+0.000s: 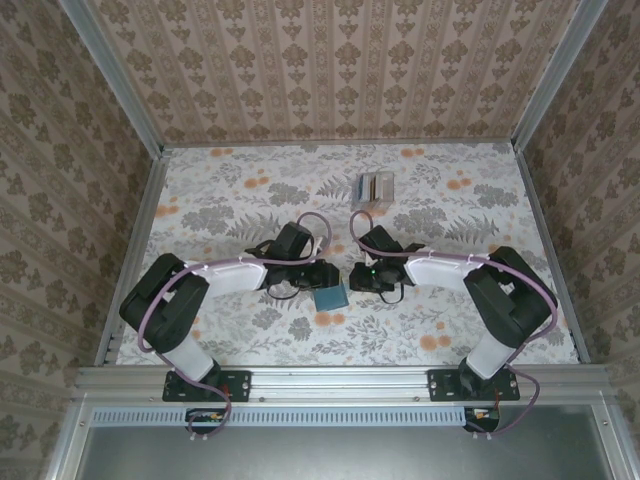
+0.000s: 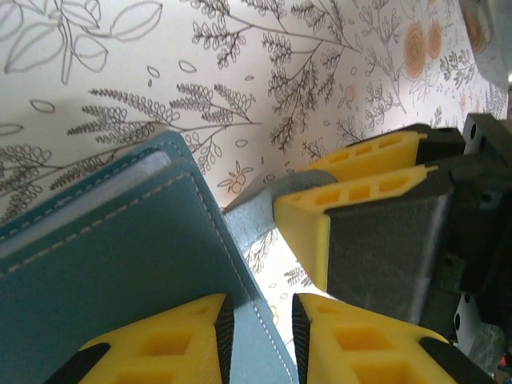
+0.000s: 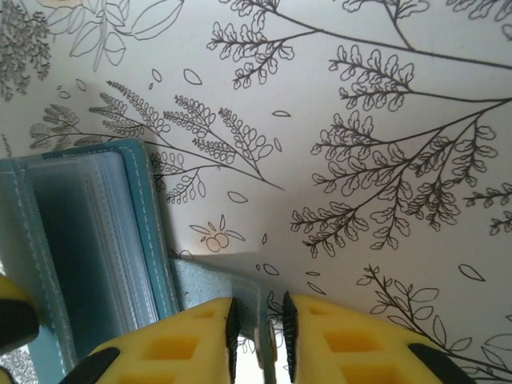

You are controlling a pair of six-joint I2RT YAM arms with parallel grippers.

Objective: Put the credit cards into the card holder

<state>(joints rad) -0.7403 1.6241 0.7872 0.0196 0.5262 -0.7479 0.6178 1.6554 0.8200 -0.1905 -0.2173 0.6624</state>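
Note:
The credit cards (image 1: 374,187) lie in a small fanned stack at the back of the table, away from both arms. The teal card holder (image 1: 330,298) sits between the two grippers near the table's middle. My left gripper (image 2: 260,308) is part open around the edge of its teal cover (image 2: 104,264). My right gripper (image 3: 260,308) is part open around a thin grey-blue inner flap (image 3: 216,280). The card holder (image 3: 88,232) stands spread open, showing clear slots. In the top view the left gripper (image 1: 320,281) and right gripper (image 1: 361,278) face each other. The right gripper's yellow fingers (image 2: 352,200) sit close beside the left's.
The floral tablecloth (image 1: 230,200) covers the table, with patterned walls on three sides and a metal rail (image 1: 340,378) at the near edge. Open tabletop lies between the card holder and the cards.

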